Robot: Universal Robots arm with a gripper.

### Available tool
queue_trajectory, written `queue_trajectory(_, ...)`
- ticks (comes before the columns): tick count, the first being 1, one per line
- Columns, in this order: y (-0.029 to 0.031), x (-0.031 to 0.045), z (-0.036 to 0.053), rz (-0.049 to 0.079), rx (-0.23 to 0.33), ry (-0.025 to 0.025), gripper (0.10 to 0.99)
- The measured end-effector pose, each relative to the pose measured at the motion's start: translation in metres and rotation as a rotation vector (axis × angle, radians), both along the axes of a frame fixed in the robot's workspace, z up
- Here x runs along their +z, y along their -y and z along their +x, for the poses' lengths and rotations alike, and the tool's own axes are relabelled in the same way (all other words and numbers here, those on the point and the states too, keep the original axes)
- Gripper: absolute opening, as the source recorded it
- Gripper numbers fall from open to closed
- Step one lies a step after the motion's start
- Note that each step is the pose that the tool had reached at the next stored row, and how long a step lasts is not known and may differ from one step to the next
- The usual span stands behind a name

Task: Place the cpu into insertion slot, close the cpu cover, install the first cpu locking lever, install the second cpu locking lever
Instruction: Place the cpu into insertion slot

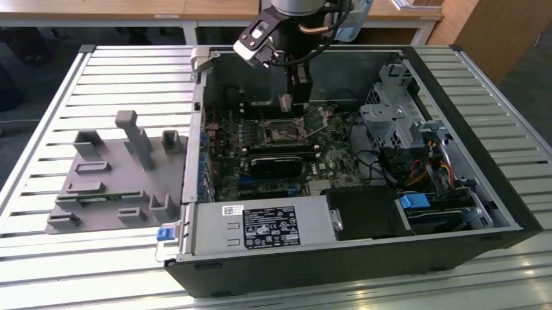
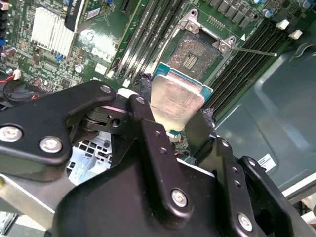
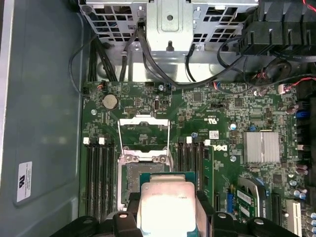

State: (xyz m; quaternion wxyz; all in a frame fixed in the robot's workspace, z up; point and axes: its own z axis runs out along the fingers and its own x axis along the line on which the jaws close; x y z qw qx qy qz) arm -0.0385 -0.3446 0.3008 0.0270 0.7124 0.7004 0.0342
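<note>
black claw (image 2: pixel 174 111) clamped on small flat silver square cpu (image 3: pixel 168 205) just above empty black-rimmed square insertion slot (image 2: pixel 192 54), thin silver-grey metal frame cpu cover (image 3: pixel 144 119) open, nothing seated or locked yet.

The arm (image 1: pixel 298 19) runs off the exterior view's top edge, upper centre. In both wrist views the cpu (image 2: pixel 177 96) (image 3: pixel 167 205) covers part of the insertion slot (image 2: pixel 190 54) (image 3: pixel 133 175) — and the fingers (image 2: pixel 148 129) of the gripper (image 2: pixel 173 111) hold its sides (underside unseen).
</note>
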Motion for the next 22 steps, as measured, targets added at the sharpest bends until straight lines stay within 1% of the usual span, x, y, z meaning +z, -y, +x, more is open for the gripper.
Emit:
queue_trajectory(5,-0.0025,-0.0089,0.0,0.002,-0.001,0.0,0.525)
queue_trajectory(12,-0.0084,-0.0217,-0.0002,0.003,0.008,0.0002,0.525)
queue_trajectory(22,-0.0095,-0.0384,-0.0006,0.004,0.008,0.0001,0.525)
